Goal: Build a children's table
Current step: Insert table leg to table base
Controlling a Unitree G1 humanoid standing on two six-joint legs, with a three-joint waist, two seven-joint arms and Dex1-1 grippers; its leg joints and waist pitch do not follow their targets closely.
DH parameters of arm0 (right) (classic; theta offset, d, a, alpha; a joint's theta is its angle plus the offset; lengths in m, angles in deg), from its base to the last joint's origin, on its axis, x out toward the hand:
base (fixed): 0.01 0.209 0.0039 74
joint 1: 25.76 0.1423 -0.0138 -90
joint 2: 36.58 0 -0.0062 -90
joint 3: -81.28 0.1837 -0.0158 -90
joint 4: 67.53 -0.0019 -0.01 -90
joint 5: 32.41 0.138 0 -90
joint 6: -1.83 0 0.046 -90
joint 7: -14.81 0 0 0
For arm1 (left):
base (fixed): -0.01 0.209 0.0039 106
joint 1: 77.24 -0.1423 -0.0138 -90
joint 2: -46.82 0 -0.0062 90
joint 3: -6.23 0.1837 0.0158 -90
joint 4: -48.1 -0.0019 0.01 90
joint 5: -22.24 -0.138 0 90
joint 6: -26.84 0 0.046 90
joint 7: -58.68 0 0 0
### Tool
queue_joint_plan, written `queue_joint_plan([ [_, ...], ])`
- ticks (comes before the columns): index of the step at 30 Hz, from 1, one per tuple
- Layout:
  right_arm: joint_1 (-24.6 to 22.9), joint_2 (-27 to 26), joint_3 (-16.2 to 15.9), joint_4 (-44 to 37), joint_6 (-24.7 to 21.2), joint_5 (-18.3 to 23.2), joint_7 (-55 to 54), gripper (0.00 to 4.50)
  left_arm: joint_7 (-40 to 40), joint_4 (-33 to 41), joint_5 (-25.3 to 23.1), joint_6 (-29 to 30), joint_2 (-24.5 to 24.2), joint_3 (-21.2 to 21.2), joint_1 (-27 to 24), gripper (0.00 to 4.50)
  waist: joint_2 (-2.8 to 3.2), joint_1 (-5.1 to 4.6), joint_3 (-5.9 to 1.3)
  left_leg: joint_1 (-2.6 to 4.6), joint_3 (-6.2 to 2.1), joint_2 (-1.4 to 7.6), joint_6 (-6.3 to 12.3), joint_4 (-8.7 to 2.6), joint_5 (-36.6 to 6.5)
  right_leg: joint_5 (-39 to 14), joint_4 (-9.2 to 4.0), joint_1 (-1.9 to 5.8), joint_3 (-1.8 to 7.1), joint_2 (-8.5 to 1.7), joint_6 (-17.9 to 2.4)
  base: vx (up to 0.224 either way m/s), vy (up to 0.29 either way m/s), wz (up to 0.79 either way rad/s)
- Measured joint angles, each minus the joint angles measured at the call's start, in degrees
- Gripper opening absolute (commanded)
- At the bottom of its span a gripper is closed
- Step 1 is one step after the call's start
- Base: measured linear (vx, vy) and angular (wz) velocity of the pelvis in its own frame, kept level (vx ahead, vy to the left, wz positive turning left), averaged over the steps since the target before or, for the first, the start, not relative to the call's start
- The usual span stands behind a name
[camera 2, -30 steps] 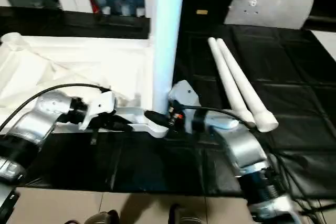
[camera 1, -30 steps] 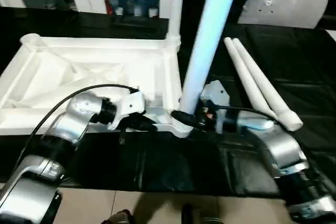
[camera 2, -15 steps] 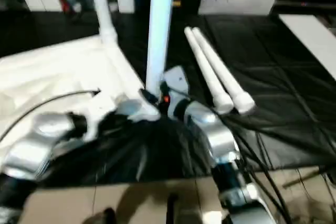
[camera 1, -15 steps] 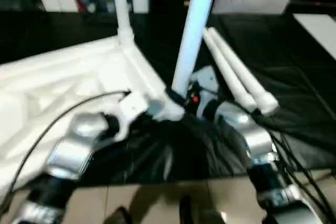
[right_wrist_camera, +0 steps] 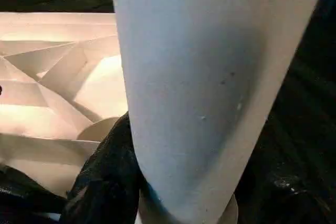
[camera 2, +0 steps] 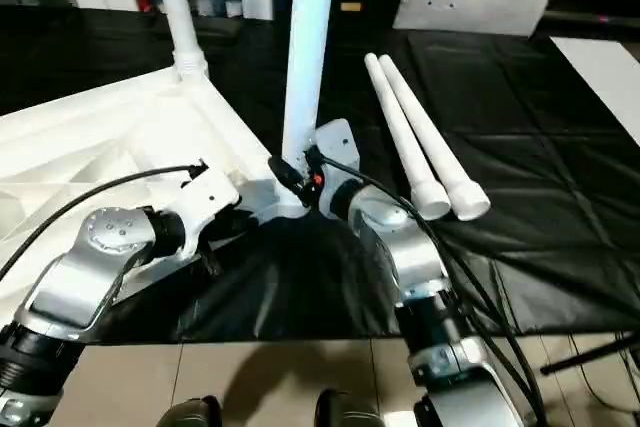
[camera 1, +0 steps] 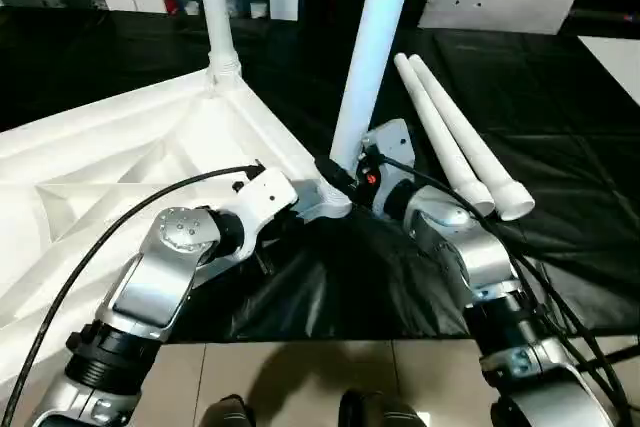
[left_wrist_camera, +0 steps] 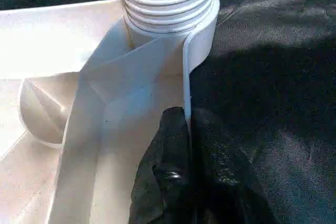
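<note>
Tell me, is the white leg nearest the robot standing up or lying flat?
Standing up. The leg rises from the tabletop's near corner socket, with the right gripper around its base. Two spare legs lie flat on the black surface.

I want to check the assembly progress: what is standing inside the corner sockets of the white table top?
Two sockets of the table top hold upright legs: the far leg and the near leg, held by the right tool. The other corners cannot be seen.

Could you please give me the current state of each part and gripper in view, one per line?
Table top: upside down on the black mat, ribs facing up.
Far leg: upright in its corner socket.
Near leg: upright in the near corner socket, leaning slightly.
Two spare legs: lying side by side on the mat.
Left gripper: shut on the table top's edge wall.
Right gripper: closed around the near leg.
</note>
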Motion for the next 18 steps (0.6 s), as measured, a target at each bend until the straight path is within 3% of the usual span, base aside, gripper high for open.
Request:
queue_joint_plan([
  [5,0.2,-0.3,0.4,2.9,1.1,-0.2,0.3,2.66,0.1,-0.5,0.5,0.2,0.1,0.0,0.4,0.0,-0.05,0.09,-0.12,-0.09,0.34,0.09,0.01,0.04,0.0,0.2,-0.21,-0.05,0.09,-0.01,-0.3,0.0,0.0,0.0],
  [11,-1.2,0.8,0.7,3.7,2.4,-0.1,1.7,3.22,-0.2,-4.4,1.7,-5.0,0.0,0.0,1.7,0.0,0.08,0.79,-0.2,-0.19,1.33,0.4,0.02,0.11,0.0,1.6,-0.22,-0.15,0.18,-0.04,-0.3,0.0,0.0,0.0],
  [16,-5.9,3.9,1.3,1.3,3.5,1.2,6.5,3.6,-2.6,-7.4,2.9,-9.5,-1.4,0.0,2.7,0.0,0.92,1.55,-0.59,-0.47,1.68,0.85,0.13,0.13,0.1,2.0,-0.18,-0.41,0.1,0.15,0.0,0.021,-0.003,-0.01],
  [18,-7.0,5.3,1.2,0.8,3.4,1.2,7.8,3.9,-3.6,-8.8,3.2,-11.4,-1.9,0.0,3.6,0.0,1.01,1.7,-0.64,-0.71,1.71,0.94,0.19,0.14,0.1,2.0,-0.16,-0.69,0.06,0.22,-0.1,0.0,0.0,0.0],
])
